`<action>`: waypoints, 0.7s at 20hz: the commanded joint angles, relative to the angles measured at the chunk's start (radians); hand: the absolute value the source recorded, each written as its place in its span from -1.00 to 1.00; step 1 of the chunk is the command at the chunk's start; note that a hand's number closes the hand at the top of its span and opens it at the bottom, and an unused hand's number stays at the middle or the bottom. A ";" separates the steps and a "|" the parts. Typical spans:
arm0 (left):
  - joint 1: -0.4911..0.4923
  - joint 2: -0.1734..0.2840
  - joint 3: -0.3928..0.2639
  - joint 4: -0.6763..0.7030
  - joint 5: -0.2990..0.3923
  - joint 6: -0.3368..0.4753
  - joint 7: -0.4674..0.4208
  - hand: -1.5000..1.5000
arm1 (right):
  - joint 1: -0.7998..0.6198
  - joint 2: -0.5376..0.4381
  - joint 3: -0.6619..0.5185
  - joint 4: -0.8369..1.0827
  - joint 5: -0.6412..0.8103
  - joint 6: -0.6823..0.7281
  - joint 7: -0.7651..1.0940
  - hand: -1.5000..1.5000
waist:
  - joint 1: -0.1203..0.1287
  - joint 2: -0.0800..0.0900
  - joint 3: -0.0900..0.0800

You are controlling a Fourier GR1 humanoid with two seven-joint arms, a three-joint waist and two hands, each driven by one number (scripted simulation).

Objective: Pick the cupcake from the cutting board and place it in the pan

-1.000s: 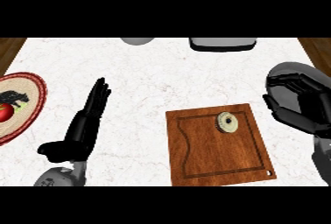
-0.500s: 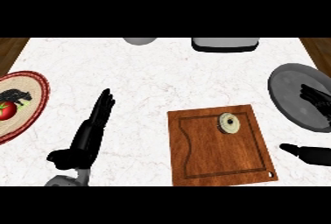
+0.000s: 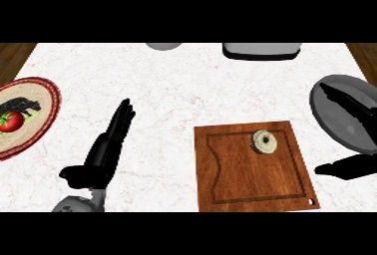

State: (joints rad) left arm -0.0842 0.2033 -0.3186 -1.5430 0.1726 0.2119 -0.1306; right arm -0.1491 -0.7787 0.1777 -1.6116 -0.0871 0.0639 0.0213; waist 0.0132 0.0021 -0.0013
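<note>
Brown cutting board [image 3: 250, 172] holds the cupcake [image 3: 264, 141]. Right hand [image 3: 353, 129] has pulled back beside it, over the pan [image 3: 331, 99], fingers spread, holding nothing. Cupcake still waits.

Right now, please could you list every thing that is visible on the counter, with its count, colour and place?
cupcake: one, pale cream, on the board's upper right part
cutting board: one, brown wood, right of centre
pan: one, grey, right edge, partly hidden by the right hand
plate: one, cream with red rim, left edge
tomato: one, red, on the plate
dark item: one, black, on the plate, cannot identify
grey object: one, top edge, cut off
grey-white object: one, top edge, cut off
counter: white marble
left hand: black, open, left of the board
right hand: black, open, over the pan
</note>
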 commanded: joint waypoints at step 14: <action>0.009 -0.049 0.032 -0.001 -0.043 -0.020 0.012 0.00 | -0.199 0.181 0.270 0.106 0.396 0.216 0.336 -1.00 | -0.012 -0.002 0.001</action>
State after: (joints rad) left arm -0.0669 0.2031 -0.2803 -1.5575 0.1660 0.1709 -0.1262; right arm -0.3642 -0.6473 0.4626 -1.5026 0.2481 0.2415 0.3276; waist 0.0123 0.0013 -0.0004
